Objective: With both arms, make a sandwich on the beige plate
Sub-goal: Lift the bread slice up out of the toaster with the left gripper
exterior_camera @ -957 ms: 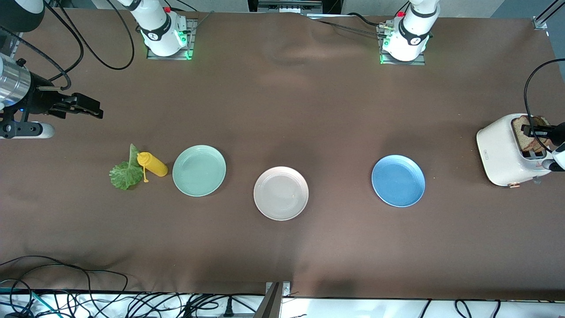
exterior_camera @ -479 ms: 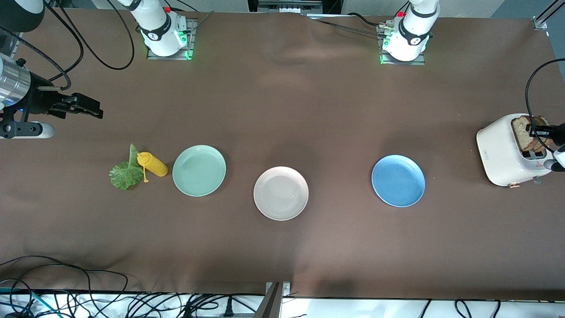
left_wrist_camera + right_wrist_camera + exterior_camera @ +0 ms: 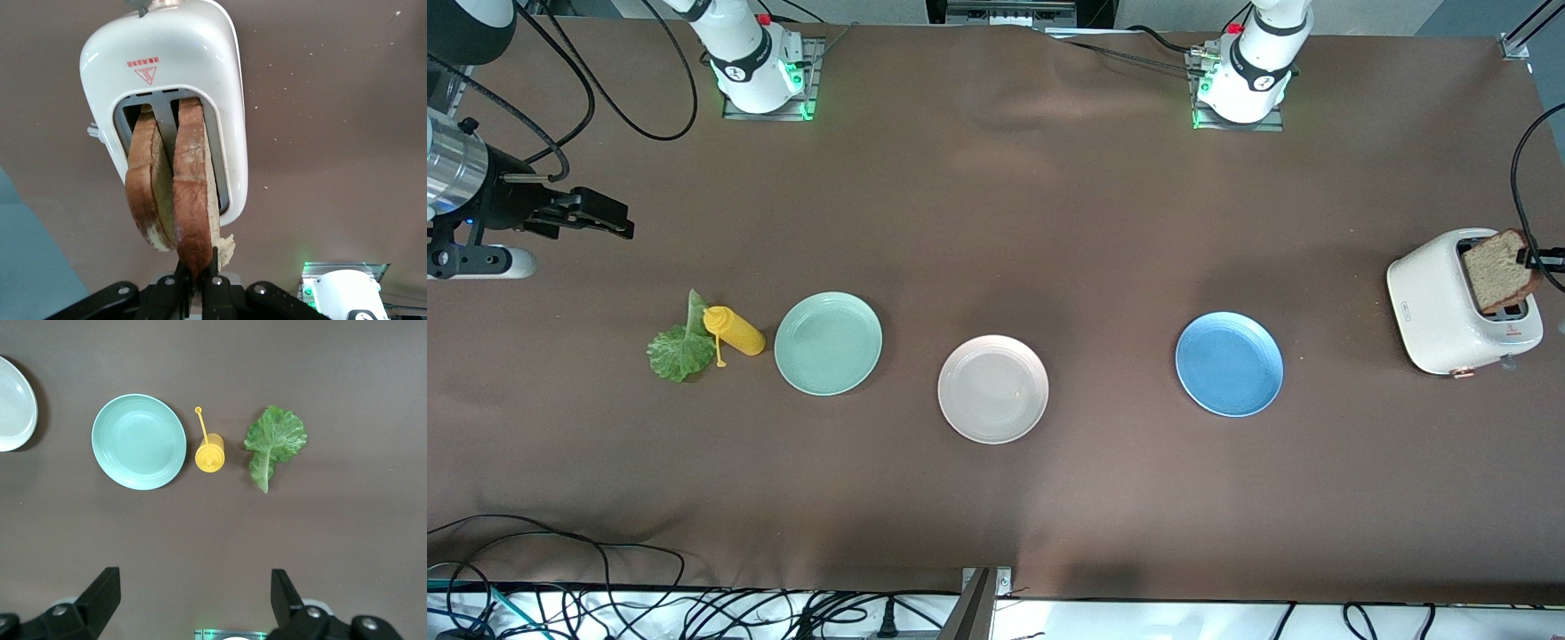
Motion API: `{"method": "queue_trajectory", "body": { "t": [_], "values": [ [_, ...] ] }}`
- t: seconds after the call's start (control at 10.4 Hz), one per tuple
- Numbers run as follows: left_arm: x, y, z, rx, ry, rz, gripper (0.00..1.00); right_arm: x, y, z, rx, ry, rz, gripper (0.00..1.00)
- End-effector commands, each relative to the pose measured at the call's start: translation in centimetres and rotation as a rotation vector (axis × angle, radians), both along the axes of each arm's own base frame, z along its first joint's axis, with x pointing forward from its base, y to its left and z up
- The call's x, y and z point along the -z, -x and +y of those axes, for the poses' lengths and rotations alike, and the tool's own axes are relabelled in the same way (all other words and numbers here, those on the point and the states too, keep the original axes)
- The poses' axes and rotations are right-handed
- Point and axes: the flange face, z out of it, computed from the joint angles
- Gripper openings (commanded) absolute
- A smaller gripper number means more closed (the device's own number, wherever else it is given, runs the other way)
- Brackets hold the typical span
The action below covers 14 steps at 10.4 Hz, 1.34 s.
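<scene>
Left gripper (image 3: pixel 197 270), clamped on a bread slice (image 3: pixel 193 193) above the toaster (image 3: pixel 173 60), should lift straight; right gripper (image 3: pixel 193 600) waits, jaws wide.

Left gripper (image 3: pixel 197 277) pinches the crust edge of one bread slice (image 3: pixel 193 193), fingers (image 3: pixel 212 283) tight on it; a second slice (image 3: pixel 147 183) leans beside it in the white toaster (image 3: pixel 167 60) on the brown desk (image 3: pixel 333 133).

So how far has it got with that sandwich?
Barely started: the beige plate is bare. In hand: the left gripper has pinched one bread slice over the toaster. Left: the second slice, and the lettuce under the waiting right gripper.
</scene>
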Motion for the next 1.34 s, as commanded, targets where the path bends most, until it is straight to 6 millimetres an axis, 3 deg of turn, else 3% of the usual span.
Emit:
{"method": "queue_trajectory", "body": {
  "t": [0.0, 0.29, 0.48, 0.77, 0.96, 1.24],
  "values": [
    [-4.0, 0.2, -1.7, 0.043, -0.008, -0.030, 0.00, -0.1, 0.2, -0.2, 0.001, -0.016, -0.004, 1.00],
    [-5.9, -0.8, -3.8, -0.047, 0.106, -0.119, 0.00, -0.1, 0.2, -0.2, 0.001, -0.016, -0.004, 1.00],
    [-6.8, -2.2, -7.6, -0.134, 0.142, -0.153, 0.00, -0.1, 0.2, -0.1, 0.000, -0.016, -0.004, 1.00],
    [-6.5, -4.7, -17.6, -0.228, 0.129, -0.147, 0.00, -0.1, 0.2, -0.2, 0.001, -0.016, -0.004, 1.00],
    [-4.5, -6.1, -24.6, -0.287, 0.178, -0.109, 0.00, -0.1, 0.2, -0.1, 0.000, -0.016, -0.004, 1.00],
    [-1.2, -7.5, -37.2, -0.396, 0.226, -0.072, 0.00, -0.1, 0.2, -0.2, 0.003, -0.016, -0.004, 1.00]
  ]
}}
